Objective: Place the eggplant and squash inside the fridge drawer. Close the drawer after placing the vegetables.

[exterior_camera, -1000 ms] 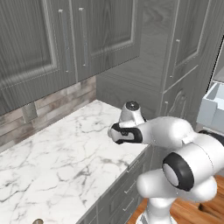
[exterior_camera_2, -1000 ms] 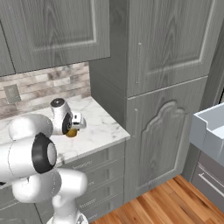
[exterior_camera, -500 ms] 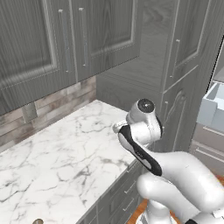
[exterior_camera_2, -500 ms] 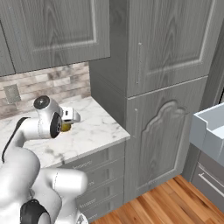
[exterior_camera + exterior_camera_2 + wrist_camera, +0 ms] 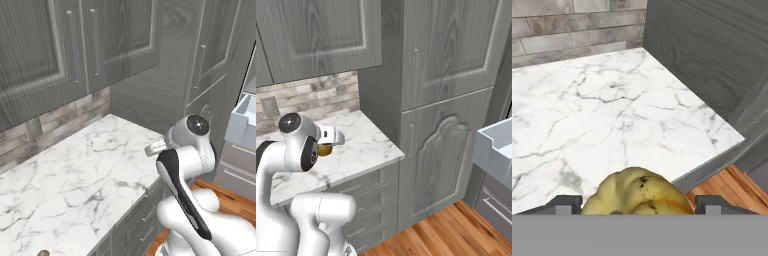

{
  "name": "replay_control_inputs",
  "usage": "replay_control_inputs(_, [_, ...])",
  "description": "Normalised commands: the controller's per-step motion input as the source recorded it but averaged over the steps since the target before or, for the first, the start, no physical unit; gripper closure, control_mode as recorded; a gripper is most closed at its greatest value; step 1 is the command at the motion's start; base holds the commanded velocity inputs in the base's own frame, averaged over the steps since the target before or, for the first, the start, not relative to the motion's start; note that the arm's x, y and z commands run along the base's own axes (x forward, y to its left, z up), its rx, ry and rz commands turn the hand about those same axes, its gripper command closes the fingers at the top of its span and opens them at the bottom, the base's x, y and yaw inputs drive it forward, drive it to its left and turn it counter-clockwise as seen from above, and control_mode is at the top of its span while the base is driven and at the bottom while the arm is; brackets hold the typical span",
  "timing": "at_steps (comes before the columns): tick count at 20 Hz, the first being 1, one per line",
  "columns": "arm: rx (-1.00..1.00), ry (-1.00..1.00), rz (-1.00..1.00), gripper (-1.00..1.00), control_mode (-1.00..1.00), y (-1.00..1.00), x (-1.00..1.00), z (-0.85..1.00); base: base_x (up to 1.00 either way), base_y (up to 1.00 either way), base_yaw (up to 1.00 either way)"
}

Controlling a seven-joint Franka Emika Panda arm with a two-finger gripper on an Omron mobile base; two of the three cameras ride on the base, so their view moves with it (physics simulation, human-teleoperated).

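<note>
A lumpy yellow squash point(image 5: 637, 192) with brown specks sits between my two dark fingertips, and my gripper point(image 5: 637, 204) is shut on it. It hangs above the marble counter point(image 5: 612, 115), near the counter's front right corner. From the right base view the squash point(image 5: 324, 149) peeks out under the gripper point(image 5: 327, 144) beside my white arm. The fridge drawer point(image 5: 243, 124) is a pale bluish box standing pulled out at the far right, and its corner point(image 5: 495, 150) also juts in at the right edge of that view. The eggplant is out of view.
A tall grey cabinet point(image 5: 441, 100) stands between the counter and the drawer. Upper cabinets point(image 5: 75, 45) hang over the brick backsplash point(image 5: 572, 25). Grey drawers point(image 5: 363, 200) with bar handles sit under the counter, with wooden floor point(image 5: 456, 230) beyond.
My arm has swung round and folded up over its base. The hand with the squash has drifted slightly back from the counter's corner. The grip has not changed.
</note>
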Motion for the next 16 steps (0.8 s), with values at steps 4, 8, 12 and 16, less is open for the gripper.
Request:
replay_control_inputs(4, [0.02,-0.01,0.00,1.00,-1.00,-0.46,-0.80,0.21,0.00,0.00,0.00])
replay_control_inputs(8, [0.00,0.00,-0.04,1.00,-1.00,-0.48,-0.73,0.01,0.00,0.00,0.00])
replay_control_inputs(12, [0.00,0.00,-0.06,1.00,-1.00,-0.42,-0.35,-0.11,0.00,0.00,0.00])
replay_control_inputs(16, [-0.04,0.00,0.00,1.00,-1.00,0.06,0.00,-0.02,0.00,0.00,0.00])
